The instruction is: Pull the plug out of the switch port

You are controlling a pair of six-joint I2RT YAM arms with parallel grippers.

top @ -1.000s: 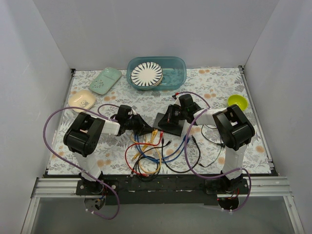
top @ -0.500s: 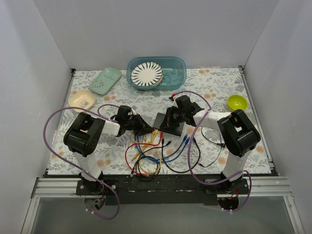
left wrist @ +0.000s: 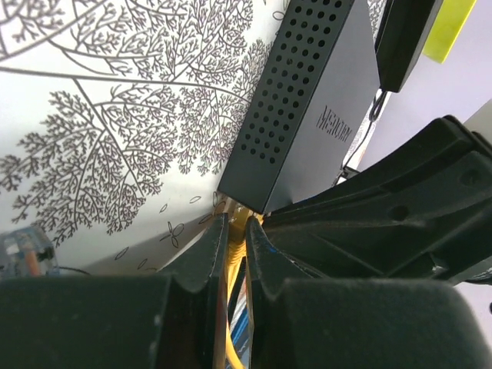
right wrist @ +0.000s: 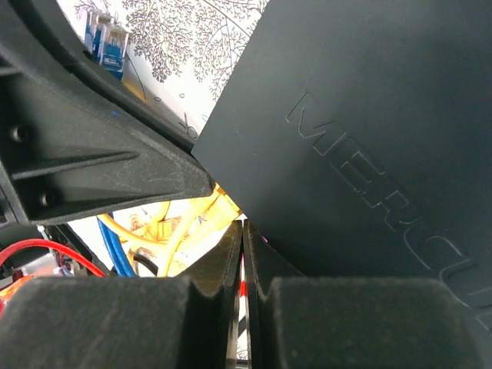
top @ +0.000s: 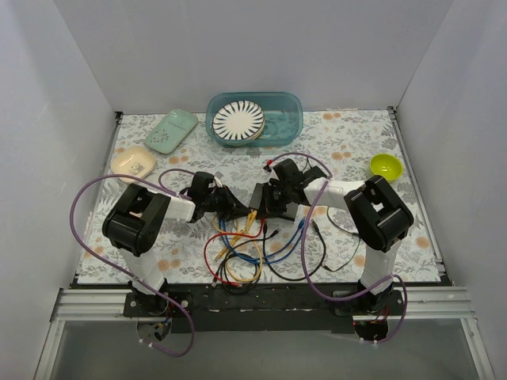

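Now right gripper [right wrist: 243, 231] (seemingly closed) sits further left over switch [left wrist: 307, 131]; left gripper [left wrist: 237, 234] pinches plug [left wrist: 240, 221].

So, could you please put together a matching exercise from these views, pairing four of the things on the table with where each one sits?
Things:
1. striped plate
2. lime bowl
3. yellow cable
4. black switch

Places:
a. between the fingers of the left gripper
b. mid-table, just beyond the tangle of cables
c. inside the teal tub
d. alone near the right edge of the table

Pairs: 1-c, 2-d, 3-a, 4-b
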